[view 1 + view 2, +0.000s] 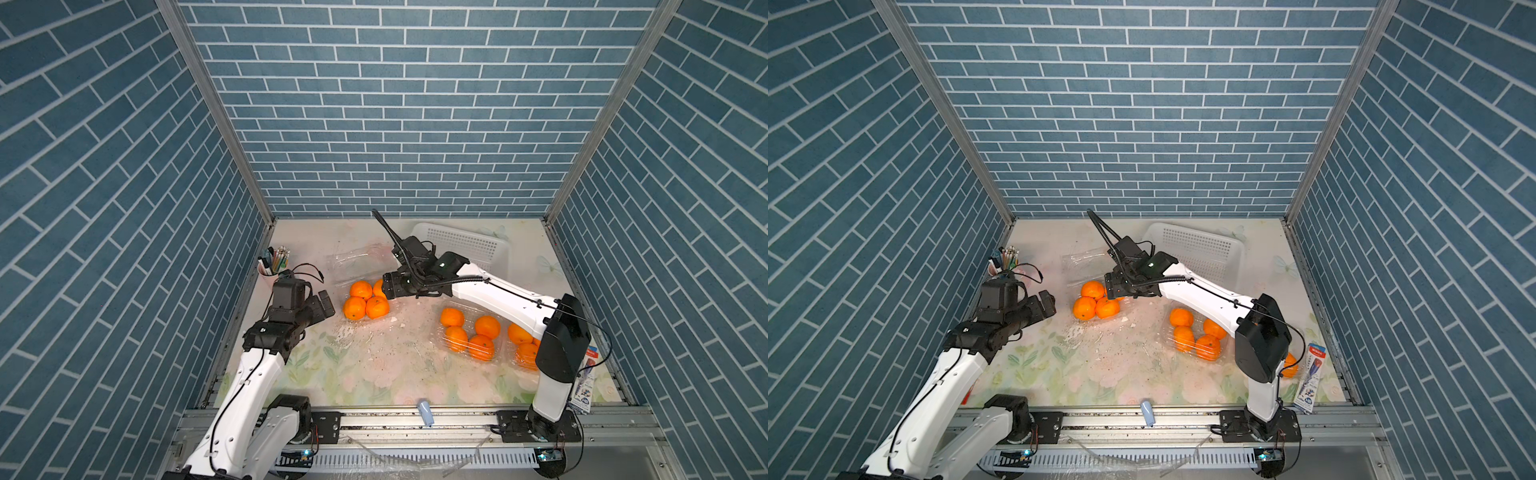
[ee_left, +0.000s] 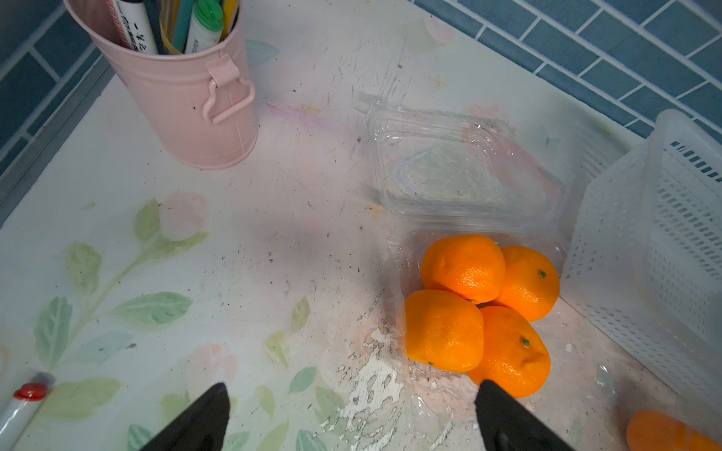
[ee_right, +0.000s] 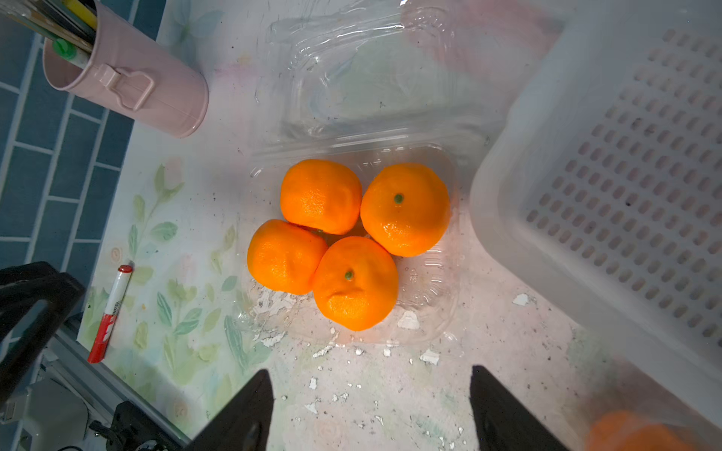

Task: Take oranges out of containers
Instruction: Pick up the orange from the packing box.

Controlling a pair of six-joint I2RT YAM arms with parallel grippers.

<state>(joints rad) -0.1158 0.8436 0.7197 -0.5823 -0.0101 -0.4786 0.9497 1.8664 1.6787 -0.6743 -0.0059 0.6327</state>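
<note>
The right arm (image 1: 511,303) partly hides oranges (image 1: 519,333) in one container (image 1: 510,355).

An open container (image 3: 441,312) of clear thin plastic lies on the worktop (image 3: 371,390), its lid (image 3: 371,78) folded back flat behind the tray. Four oranges (image 3: 320,195) sit bunched in the tray, touching one another, two with green stem dots turned upward. A second container (image 1: 468,319) lies well apart, nearer the front edge, holding four more oranges (image 1: 487,326); whether its lid is shut is hard to tell. A third container (image 1: 509,361) lies just beside it, partly hidden, with at least two oranges (image 1: 519,333) showing.
</note>
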